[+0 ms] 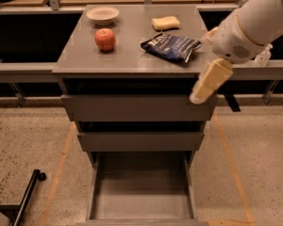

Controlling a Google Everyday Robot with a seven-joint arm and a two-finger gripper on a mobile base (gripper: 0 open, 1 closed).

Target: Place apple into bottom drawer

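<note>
Camera view: looks down from the front on a grey bench (132,62) with three grey drawers stacked beneath it.
Apple: the apple (105,39) sits on the left half of the bench top, red-orange and upright, touching nothing else.
Bowl: a pale bowl (103,15) stands behind the apple, near the back left corner, apart from it.
Sponge: a yellow sponge (165,22) lies flat towards the back right of the top.
Bag: a dark blue snack bag (170,46) lies right of the apple, in front of the sponge, near the right edge.
Arm: the white arm (257,18) comes in from the upper right and slopes down past the bench's right front corner.
End effector: the cream-coloured end effector (200,92) hangs at the right end of the top drawer front, below the bench's edge and well apart from the apple; it is open, and it carries nothing.
Top drawer: the top drawer (137,108) is pushed in.
Middle drawer: the middle drawer (140,141) is pushed in, and narrower than the one above.
Bottom drawer: the bottom drawer (141,192) is pulled out towards the camera, showing a plain grey floor.
Floor: speckled floor (33,145) with orange tape lines on either side of the cabinet.
</note>
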